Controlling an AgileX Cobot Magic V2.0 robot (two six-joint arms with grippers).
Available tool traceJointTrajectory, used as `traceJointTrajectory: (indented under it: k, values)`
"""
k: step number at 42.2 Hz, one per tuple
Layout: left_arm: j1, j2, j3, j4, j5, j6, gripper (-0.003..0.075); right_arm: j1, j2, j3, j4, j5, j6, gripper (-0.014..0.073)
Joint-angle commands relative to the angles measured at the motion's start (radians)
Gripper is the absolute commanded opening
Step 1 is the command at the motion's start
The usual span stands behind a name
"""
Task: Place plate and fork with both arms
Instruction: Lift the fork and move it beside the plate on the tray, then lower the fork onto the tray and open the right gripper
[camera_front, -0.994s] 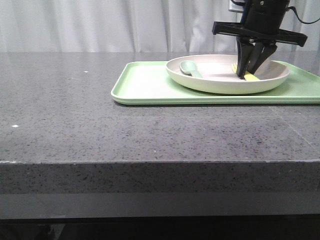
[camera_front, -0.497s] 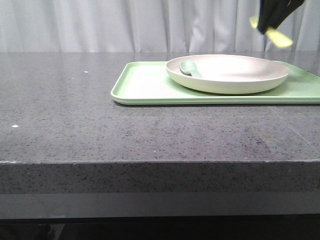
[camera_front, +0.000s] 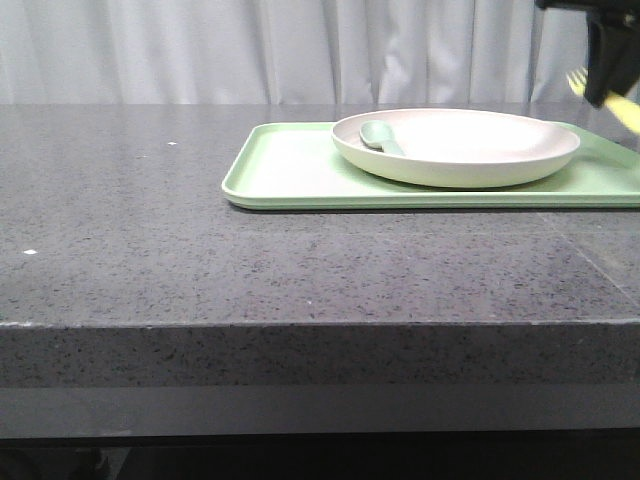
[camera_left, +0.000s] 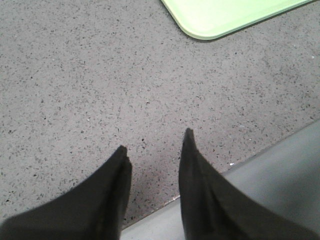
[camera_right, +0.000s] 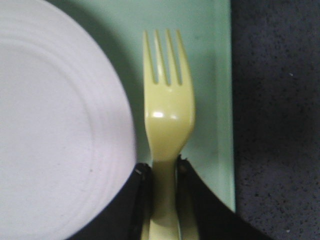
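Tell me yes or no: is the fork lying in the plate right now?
No. The fork is clamped by its handle in the right gripper, held above the tray beside the plate.

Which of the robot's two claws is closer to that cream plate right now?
The right gripper. It holds the fork in the air just past the plate's right rim. The left gripper hovers over bare table near the tray's corner.
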Motion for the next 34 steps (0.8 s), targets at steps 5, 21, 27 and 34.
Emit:
traceJointTrajectory:
  k: [5,21,27,34]
  values:
    - [-0.006,-0.006,-0.027,-0.016,-0.066,0.002,0.0243,-0.015,-0.016,0.002,-0.006,0.082,-0.034,-0.0069]
    - [-0.006,-0.006,-0.027,-0.016,-0.066,0.002,0.0243,-0.013,0.047,0.002,-0.006,0.069,-0.047,0.0026]
    - [0.015,-0.006,-0.027,-0.016,-0.066,0.002,0.0243,-0.013,0.047,-0.002,-0.006,0.073,-0.047,0.0195]
    - [0.015,-0.006,-0.027,-0.016,-0.066,0.002,0.0243,-0.013,0.047,-0.002,-0.006,0.073,-0.047,0.0303]
